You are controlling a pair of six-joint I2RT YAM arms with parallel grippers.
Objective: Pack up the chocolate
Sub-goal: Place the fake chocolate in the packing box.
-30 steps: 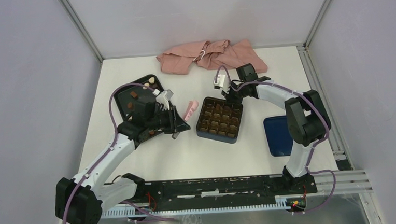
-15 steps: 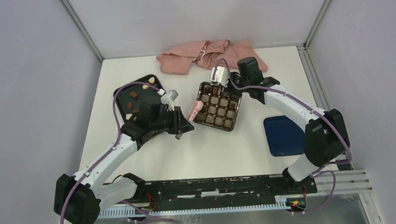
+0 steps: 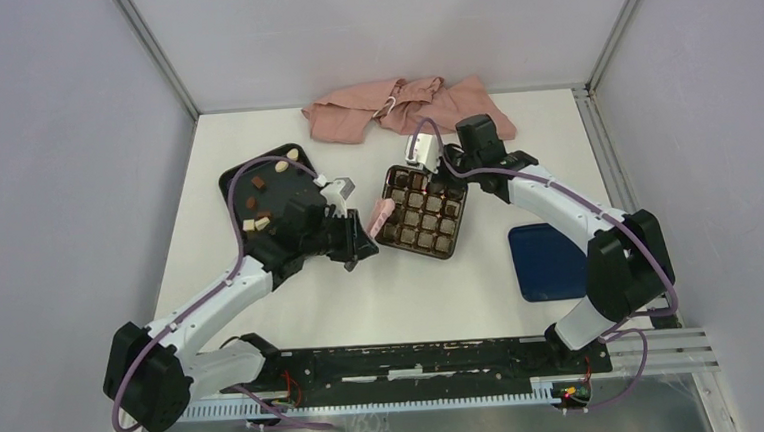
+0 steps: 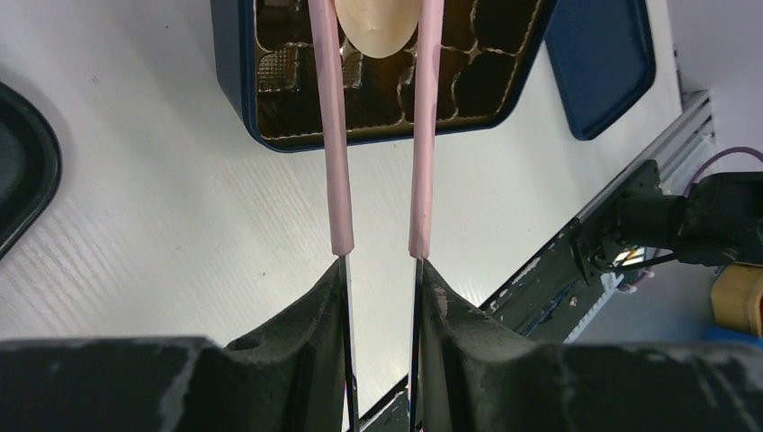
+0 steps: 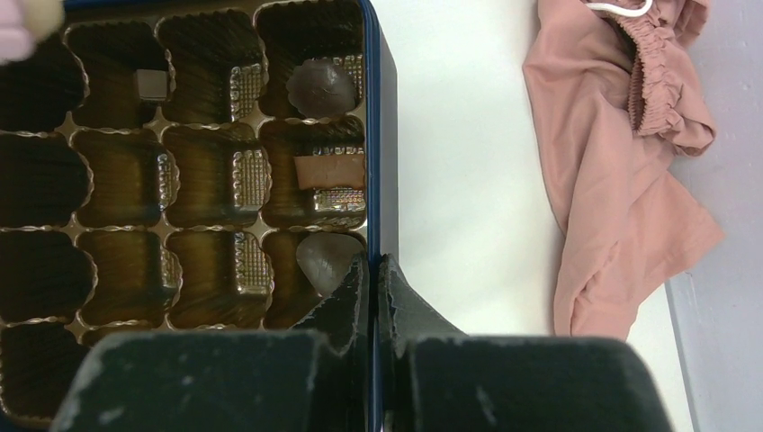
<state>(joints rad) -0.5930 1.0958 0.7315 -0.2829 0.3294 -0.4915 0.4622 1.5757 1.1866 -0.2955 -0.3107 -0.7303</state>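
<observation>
My left gripper (image 4: 381, 261) is shut on pink tongs (image 4: 338, 162). The tong tips pinch a cream-white chocolate (image 4: 378, 22) over the near-left cells of the dark blue box (image 4: 236, 99). In the top view the tongs (image 3: 381, 216) reach the box's left edge (image 3: 392, 243). My right gripper (image 5: 372, 270) is shut on the box's blue wall (image 5: 371, 135), at its far side (image 3: 442, 167). Three brown chocolates (image 5: 321, 85) (image 5: 328, 169) (image 5: 324, 256) lie in the cells beside that wall. More chocolate pieces (image 3: 258, 183) sit on the black tray (image 3: 238, 177).
A dark blue lid (image 3: 544, 259) lies flat at the right. A crumpled pink cloth (image 3: 402, 110) is bunched at the back of the table, close behind the right wrist. The left arm stretches over the tray's near side.
The right gripper has lifted the box's far side and tilted it. The left gripper has carried the tongs and cream chocolate slightly rightward at the box.
</observation>
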